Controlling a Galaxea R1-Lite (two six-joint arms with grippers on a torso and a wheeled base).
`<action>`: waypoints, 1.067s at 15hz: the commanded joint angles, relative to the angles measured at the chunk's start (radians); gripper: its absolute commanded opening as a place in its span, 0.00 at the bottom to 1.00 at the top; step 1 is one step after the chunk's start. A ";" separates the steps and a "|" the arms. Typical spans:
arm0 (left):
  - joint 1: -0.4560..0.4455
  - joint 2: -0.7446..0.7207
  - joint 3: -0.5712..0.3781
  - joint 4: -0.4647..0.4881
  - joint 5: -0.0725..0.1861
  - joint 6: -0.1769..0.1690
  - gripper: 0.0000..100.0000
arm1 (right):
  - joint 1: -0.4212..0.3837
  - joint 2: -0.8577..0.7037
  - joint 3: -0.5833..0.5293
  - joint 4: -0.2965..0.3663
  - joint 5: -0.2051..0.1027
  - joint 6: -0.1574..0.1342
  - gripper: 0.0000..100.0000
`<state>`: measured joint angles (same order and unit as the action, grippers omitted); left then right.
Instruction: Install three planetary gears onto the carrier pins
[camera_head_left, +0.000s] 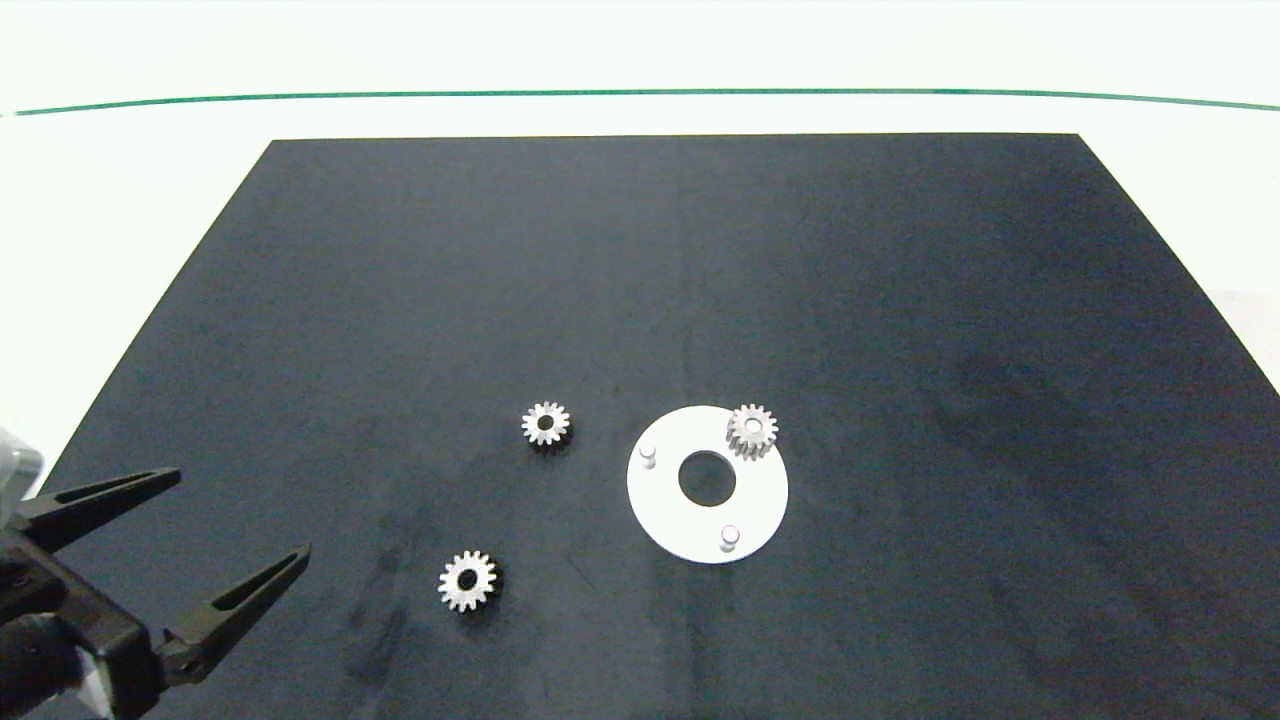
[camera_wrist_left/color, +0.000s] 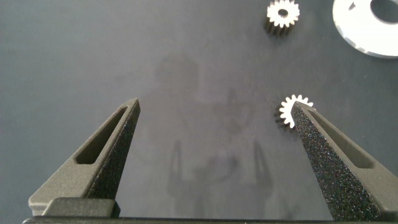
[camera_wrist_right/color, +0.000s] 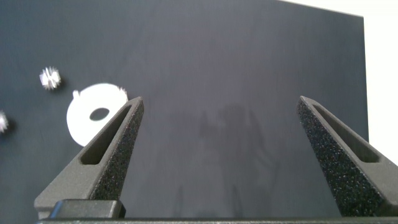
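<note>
Left gripper (camera_head_left: 240, 520) hovers low at the mat's (camera_head_left: 400, 300) near-left corner — jaws apart, short of the nearest gear (camera_head_left: 467, 581).

Bright overhead light; table surround overexposed; soft shadows.

No readable text, label, brand, number or sign appears in any of the three views. The dark mat (camera_head_left: 700, 300), the white disc (camera_head_left: 668, 500) and the silvery gears (one at (camera_head_left: 467, 581)) all show plain, unmarked surfaces.
</note>
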<state>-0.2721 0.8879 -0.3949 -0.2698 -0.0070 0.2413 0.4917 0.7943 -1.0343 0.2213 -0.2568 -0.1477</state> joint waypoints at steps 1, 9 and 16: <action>-0.070 0.111 -0.019 -0.008 -0.007 0.004 1.00 | 0.010 0.109 -0.063 0.007 -0.001 0.003 1.00; -0.148 0.121 0.054 -0.011 0.004 0.012 1.00 | 0.010 0.039 0.020 0.217 0.004 0.037 1.00; -0.167 0.164 0.068 -0.011 0.004 0.007 1.00 | 0.010 0.026 0.120 0.329 0.045 0.025 1.00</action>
<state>-0.4309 1.0334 -0.3289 -0.2785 -0.0038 0.2491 0.5011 0.8245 -0.9145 0.5440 -0.2102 -0.1217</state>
